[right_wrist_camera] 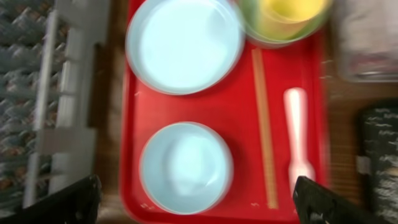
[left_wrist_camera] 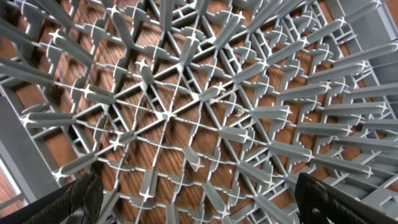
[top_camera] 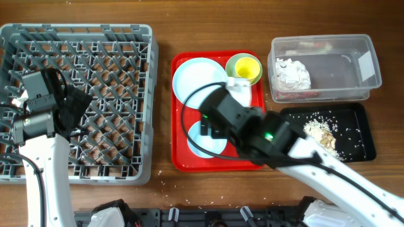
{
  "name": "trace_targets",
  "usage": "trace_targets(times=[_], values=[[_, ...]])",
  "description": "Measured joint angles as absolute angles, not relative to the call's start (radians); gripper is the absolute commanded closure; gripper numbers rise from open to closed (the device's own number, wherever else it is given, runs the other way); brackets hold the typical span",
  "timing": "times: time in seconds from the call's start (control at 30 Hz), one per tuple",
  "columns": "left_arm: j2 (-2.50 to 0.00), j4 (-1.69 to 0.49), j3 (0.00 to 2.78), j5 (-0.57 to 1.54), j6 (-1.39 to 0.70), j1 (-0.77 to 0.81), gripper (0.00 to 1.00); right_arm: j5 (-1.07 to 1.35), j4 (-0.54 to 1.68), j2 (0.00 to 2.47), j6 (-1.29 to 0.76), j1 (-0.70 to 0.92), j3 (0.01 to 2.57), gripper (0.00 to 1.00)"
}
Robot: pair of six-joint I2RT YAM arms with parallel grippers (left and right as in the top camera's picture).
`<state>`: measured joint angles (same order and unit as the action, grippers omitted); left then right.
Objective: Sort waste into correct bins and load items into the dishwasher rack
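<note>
I read the left arm point(top_camera: 39, 116) as positioned over the dishwasher rack point(top_camera: 120, 69), which sits on the desk point(top_camera: 208, 25) at the left. In the left wrist view the left jaws stand apart, one fingertip point(left_wrist_camera: 71, 200) in each lower corner. Only the rack's peg lattice lies below them, with nothing between them. The right arm point(top_camera: 271, 135) reaches over the red serving tray point(top_camera: 180, 161), which lies just beside the rack. The right jaws are also wide apart and hold nothing; their fingertips point(right_wrist_camera: 68, 202) frame the tray from above. On the tray I see the pale blue plate point(right_wrist_camera: 183, 43) toward the top of the wrist view and a pale blue bowl point(right_wrist_camera: 185, 168) below it. The yellow-green cup point(right_wrist_camera: 283, 15) is in the upper right corner. Two wooden chopsticks lie lengthwise, and beside them is the white plastic fork point(right_wrist_camera: 297, 143), blurred. Right of the red tray, the clear tub point(top_camera: 341, 75) contains the crumpled napkin point(top_camera: 291, 72) and the red-and-white scrap point(top_camera: 297, 95). The black tray point(top_camera: 360, 120), just beside the tub, carries rice and food scraps point(top_camera: 322, 132).
</note>
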<state>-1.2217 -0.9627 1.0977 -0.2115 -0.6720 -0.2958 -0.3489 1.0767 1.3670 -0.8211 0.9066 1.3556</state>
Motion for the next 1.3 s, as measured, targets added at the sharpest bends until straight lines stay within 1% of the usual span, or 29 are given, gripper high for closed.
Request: trace_targets(times=[0.03, 0.1, 0.17, 0.2, 0.23, 0.3, 0.37, 0.43, 0.47, 0.5, 0.53, 0.57, 0.6, 0.67, 0.7, 0.77, 0.8, 0.83, 0.87, 0.93, 0.97, 1.0, 1.07, 1.17, 1.3], values=[[-1.222, -0.963, 1.098, -0.212, -0.672, -0.296, 0.0, -0.399, 1.143, 1.336, -0.825, 0.897, 1.361, 0.0], [-1.222, -0.962, 1.097, -0.212, -0.672, -0.296, 0.0, -0.447, 1.206, 1.298, -0.83, 0.851, 1.362, 0.0], [-1.222, -0.962, 1.098, -0.212, -0.672, -0.296, 0.0, -0.469, 1.271, 1.254, -0.846, 0.743, 1.362, 0.0], [-1.222, -0.962, 1.097, -0.212, -0.672, -0.296, 0.0, -0.471, 1.284, 1.247, -0.848, 0.714, 1.364, 0.0], [-1.222, -0.962, 1.097, -0.212, -0.672, -0.296, 0.0, -0.469, 1.296, 1.247, -0.849, 0.703, 1.364, 0.0], [-1.222, -0.89, 1.097, -0.212, -0.673, -0.296, 0.0, -0.468, 1.295, 1.247, -0.851, 0.702, 1.364, 0.0], [-1.222, -0.886, 1.097, -0.198, -0.675, -0.296, 0.0, -0.468, 1.294, 1.247, -0.851, 0.701, 1.364, 0.0], [-1.222, -0.947, 1.098, -0.067, -0.682, -0.297, 0.0, -0.468, 1.293, 1.247, -0.851, 0.701, 1.364, 0.0], [-1.222, -1.059, 1.097, 0.144, -0.683, -0.296, 0.0, -0.468, 1.293, 1.247, -0.852, 0.701, 1.364, 0.0], [-1.222, -1.089, 1.097, 0.31, -0.651, -0.282, 0.0, -0.468, 1.293, 1.247, -0.852, 0.701, 1.364, 0.0], [-1.223, -1.133, 1.098, 0.468, -0.569, -0.237, 0.0, -0.468, 1.292, 1.247, -0.852, 0.701, 1.364, 0.0], [-1.224, -1.168, 1.098, 0.573, -0.494, -0.126, 0.0, -0.467, 1.293, 1.247, -0.852, 0.701, 1.364, 0.0], [-1.224, -1.177, 1.098, 0.592, -0.466, -0.051, 0.0, -0.466, 1.292, 1.247, -0.852, 0.701, 1.364, 0.0], [-1.226, -1.177, 1.098, 0.533, -0.461, 0.148, 0.0, -0.464, 1.293, 1.248, -0.852, 0.701, 1.364, 0.0], [-1.231, -1.166, 1.098, 0.474, -0.502, 0.279, 0.01, -0.464, 1.293, 1.248, -0.852, 0.701, 1.364, 0.0], [-1.254, -1.128, 1.098, 0.364, -0.583, 0.448, 0.17, -0.464, 1.294, 1.249, -0.852, 0.701, 1.364, 0.0], [-1.262, -1.12, 1.098, 0.35, -0.602, 0.48, 0.25, -0.464, 1.293, 1.249, -0.852, 0.701, 1.364, 0.0], [-1.311, -1.106, 1.098, 0.268, -0.681, 0.615, 0.32, -0.464, 1.294, 1.249, -0.852, 0.701, 1.364, 0.0], [-1.339, -1.1, 1.098, 0.237, -0.721, 0.664, 0.35, -0.464, 1.293, 1.249, -0.852, 0.701, 1.364, 0.0], [-1.435, -1.025, 1.098, 0.167, -0.812, 0.776, 0.36, -0.464, 1.293, 1.249, -0.852, 0.701, 1.364, 0.0], [-1.465, -1.01, 1.098, 0.153, -0.83, 0.807, 0.37, -0.464, 1.293, 1.249, -0.852, 0.701, 1.364, 0.0], [-1.517, -0.945, 1.098, 0.133, -0.852, 0.846, 0.4, -0.464, 1.293, 1.249, -0.852, 0.701, 1.364, 0.0], [-1.606, -0.911, 1.098, 0.11, -0.869, 0.892, 0.41, -0.464, 1.293, 1.249, -0.852, 0.699, 1.364, 0.0], [-1.672, -0.883, 1.098, 0.089, -0.879, 0.904, 0.46, -0.464, 1.292, 1.25, -0.852, 0.699, 1.364, 0.0], [-1.672, -0.831, 1.098, 0.072, -0.873, 0.911, 0.43, -0.464, 1.29, 1.251, -0.852, 0.699, 1.364, 0.0]])
